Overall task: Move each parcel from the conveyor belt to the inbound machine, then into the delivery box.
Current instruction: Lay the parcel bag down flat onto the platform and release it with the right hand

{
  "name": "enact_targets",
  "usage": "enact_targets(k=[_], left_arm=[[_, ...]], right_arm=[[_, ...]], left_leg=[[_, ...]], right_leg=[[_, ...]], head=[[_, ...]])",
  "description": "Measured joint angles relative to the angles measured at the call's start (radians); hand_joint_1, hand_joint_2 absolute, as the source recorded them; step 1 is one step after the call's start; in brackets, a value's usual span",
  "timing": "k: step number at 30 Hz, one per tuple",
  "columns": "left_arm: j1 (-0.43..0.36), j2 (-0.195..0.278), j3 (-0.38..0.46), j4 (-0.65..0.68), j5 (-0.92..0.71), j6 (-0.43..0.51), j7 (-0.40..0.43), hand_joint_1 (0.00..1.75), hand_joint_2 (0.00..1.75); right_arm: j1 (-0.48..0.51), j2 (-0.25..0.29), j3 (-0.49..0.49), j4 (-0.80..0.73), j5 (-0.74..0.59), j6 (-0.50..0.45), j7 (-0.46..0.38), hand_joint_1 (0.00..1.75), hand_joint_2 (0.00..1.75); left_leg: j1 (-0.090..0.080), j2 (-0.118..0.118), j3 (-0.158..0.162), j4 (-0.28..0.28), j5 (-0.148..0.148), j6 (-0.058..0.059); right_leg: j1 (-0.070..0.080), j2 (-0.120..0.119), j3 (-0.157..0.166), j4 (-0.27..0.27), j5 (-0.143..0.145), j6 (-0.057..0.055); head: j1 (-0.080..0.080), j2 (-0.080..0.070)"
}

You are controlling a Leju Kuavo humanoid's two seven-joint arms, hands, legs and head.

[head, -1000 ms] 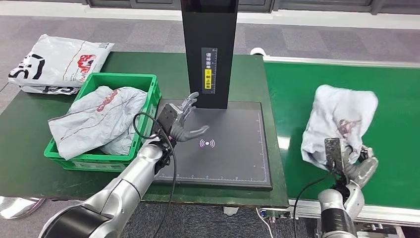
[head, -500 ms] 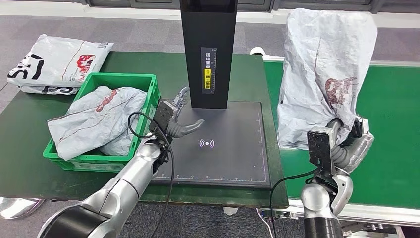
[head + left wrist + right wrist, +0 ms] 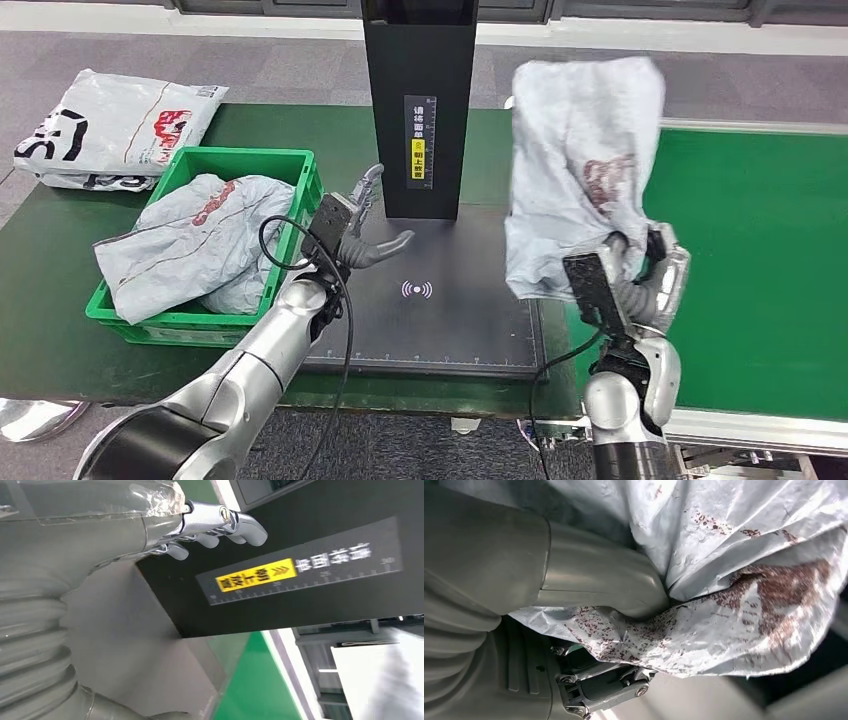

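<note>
Three parcels show in the head view. One parcel (image 3: 585,170) hangs in the air, gripped at its lower edge by the right robot hand (image 3: 640,280), whose thumb (image 3: 594,585) presses into the crumpled grey plastic. It now sits over the right edge of the scanner plate (image 3: 450,310), between the black column (image 3: 420,100) and the green belt (image 3: 760,270). Half a second ago it hung farther right, above the belt's left edge; a second ago it lay flat on the belt with the hand at its lower corner.

A second parcel (image 3: 190,245) lies in the green box (image 3: 245,160) on the desk (image 3: 50,300), unchanged. A third, white one (image 3: 110,125) lies at the desk's far left corner, also unchanged.

The left robot hand (image 3: 360,225) hovers over the plate's left part, just beside the column's foot, fingers (image 3: 225,527) apart and holding nothing. It has risen slightly and shifted a little to the left compared with the earlier frames.

The yellow label (image 3: 255,577) on the column faces the left wrist camera.
</note>
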Motion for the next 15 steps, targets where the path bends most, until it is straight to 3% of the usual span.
enact_targets(k=[8,13,14,15], left_arm=[[-0.014,0.012,0.013,0.007,0.049,0.157,-0.01,0.0,1.75],[-0.011,0.017,0.027,0.005,0.074,0.21,0.004,0.0,1.75],[-0.011,0.018,0.03,0.005,0.077,0.218,0.005,0.0,1.75],[-0.01,0.018,0.032,0.005,0.081,0.225,0.005,0.0,1.75]], right_arm=[[0.035,-0.05,0.151,0.157,0.052,0.184,0.157,1.75,1.75],[0.035,-0.064,0.192,0.195,0.074,0.236,0.206,1.75,1.75],[0.036,-0.067,0.196,0.199,0.076,0.24,0.209,1.5,1.75],[0.036,-0.069,0.2,0.201,0.078,0.243,0.211,1.06,1.75]], left_leg=[[0.0,-0.001,-0.001,0.0,0.0,0.0],[0.0,-0.001,-0.002,0.0,0.0,0.0],[0.0,-0.001,-0.002,0.0,0.0,0.0],[0.0,-0.001,-0.002,0.0,0.0,0.0]], right_leg=[[0.0,0.0,-0.001,0.001,0.0,0.0],[0.0,-0.001,-0.002,0.001,-0.001,-0.001],[0.0,-0.001,-0.002,0.001,-0.001,-0.001],[0.0,-0.001,-0.002,0.001,-0.001,-0.001]], head=[[0.0,0.0],[0.0,0.0],[0.0,0.0],[0.0,0.0]])
